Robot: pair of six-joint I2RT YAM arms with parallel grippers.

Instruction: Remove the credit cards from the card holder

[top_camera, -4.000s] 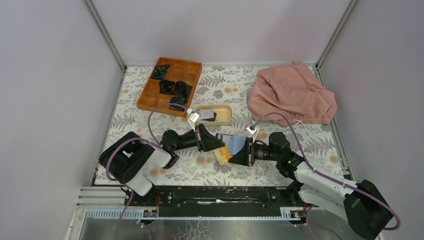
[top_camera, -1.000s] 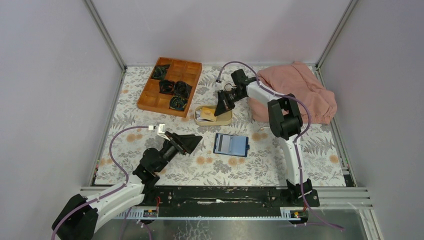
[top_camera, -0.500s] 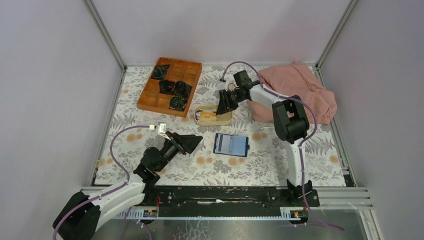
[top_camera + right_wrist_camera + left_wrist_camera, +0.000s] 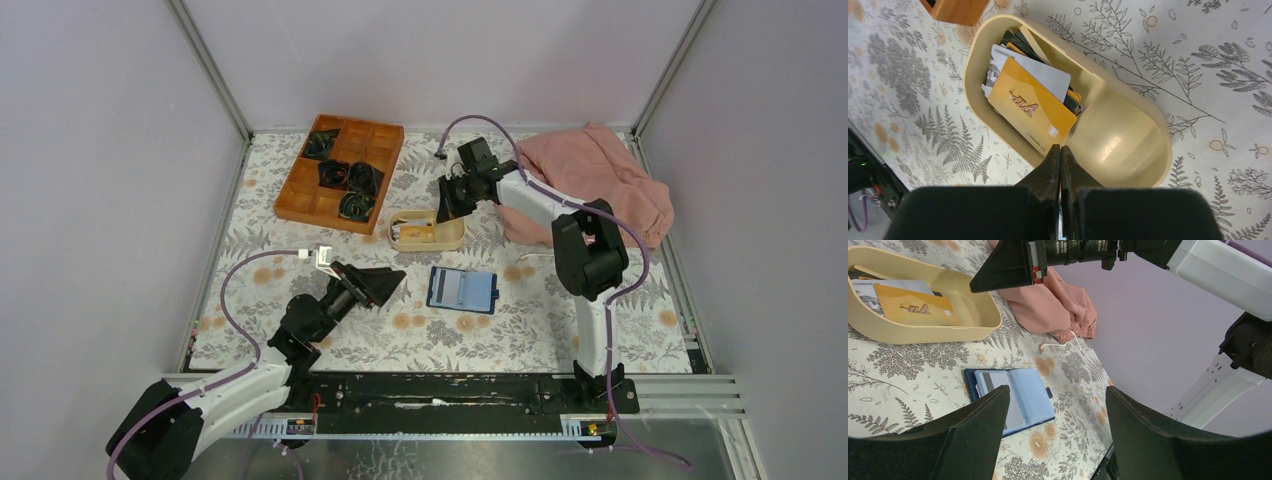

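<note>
The navy card holder (image 4: 462, 290) lies open on the table, light blue inside, with a pale card (image 4: 989, 383) showing in its left pocket. Several credit cards lie in the beige oval dish (image 4: 455, 241): a yellow one (image 4: 1030, 107) on top, a white one (image 4: 1048, 77) and black ones (image 4: 1013, 40) under it. My right gripper (image 4: 442, 213) hangs just above the dish's right end, shut with nothing between its fingers. My left gripper (image 4: 392, 281) is open, left of the card holder (image 4: 1020, 397) and apart from it.
An orange wooden tray (image 4: 312, 190) with compartments holding black items stands at the back left. A pink cloth (image 4: 585, 185) is heaped at the back right, right of the dish. Grey walls close in three sides.
The yellow card has gone from my right gripper into the dish. That gripper moved across and down to the dish, opened, and shut again. My left arm has moved back to the left and its gripper has opened.
</note>
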